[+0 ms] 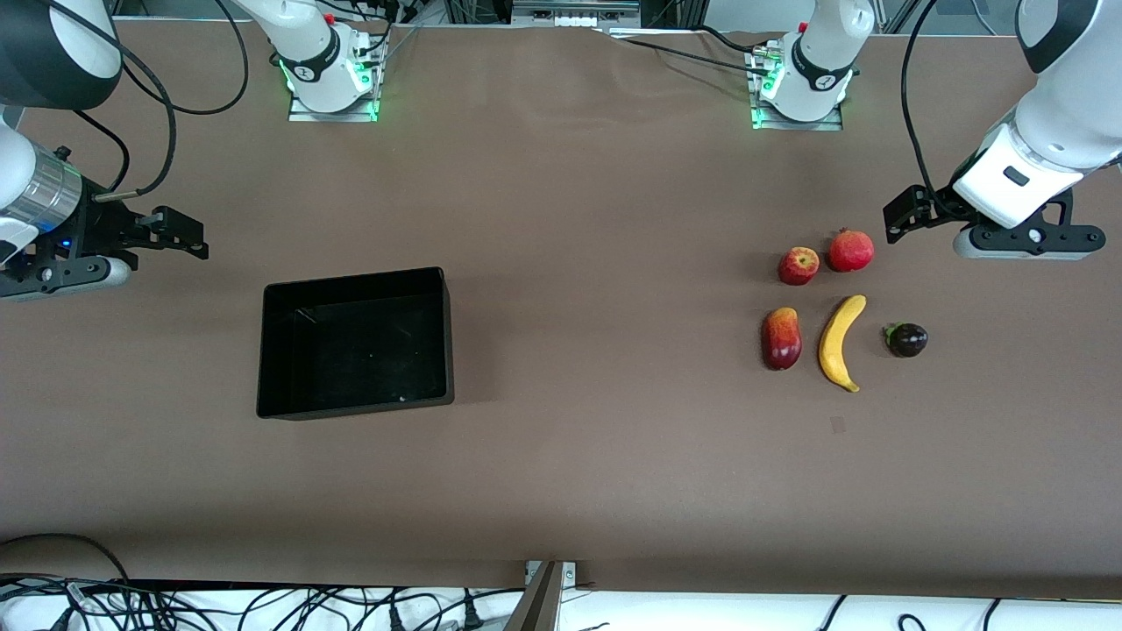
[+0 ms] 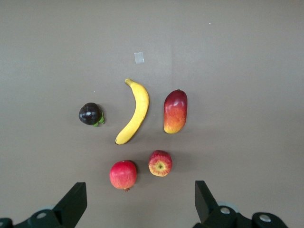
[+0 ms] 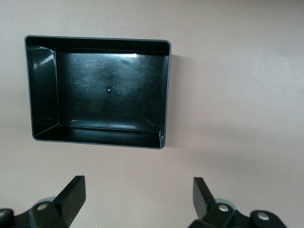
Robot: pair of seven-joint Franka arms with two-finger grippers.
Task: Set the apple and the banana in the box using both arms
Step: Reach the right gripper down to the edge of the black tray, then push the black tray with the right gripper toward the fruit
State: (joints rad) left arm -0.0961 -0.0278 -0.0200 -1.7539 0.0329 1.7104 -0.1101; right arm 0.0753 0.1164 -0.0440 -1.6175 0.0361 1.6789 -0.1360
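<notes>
banana [image 1: 840,343] on desk [image 1: 614,456], below and nearer the camera than left gripper [image 1: 907,215] | apple [image 1: 798,265] just beside pomegranate [image 1: 851,251], almost under it | left gripper wide open, empty: descend straight, clear pomegranate | right gripper [image 3: 137,199] wide open, empty, waits above desk beside empty box [image 1: 355,343]

Even, bright overhead light — soft shadows pool just beside the box [image 1: 355,342] and fruit. White glare streaks the box's glossy floor in the right wrist view. All views sharp — no blur.
</notes>
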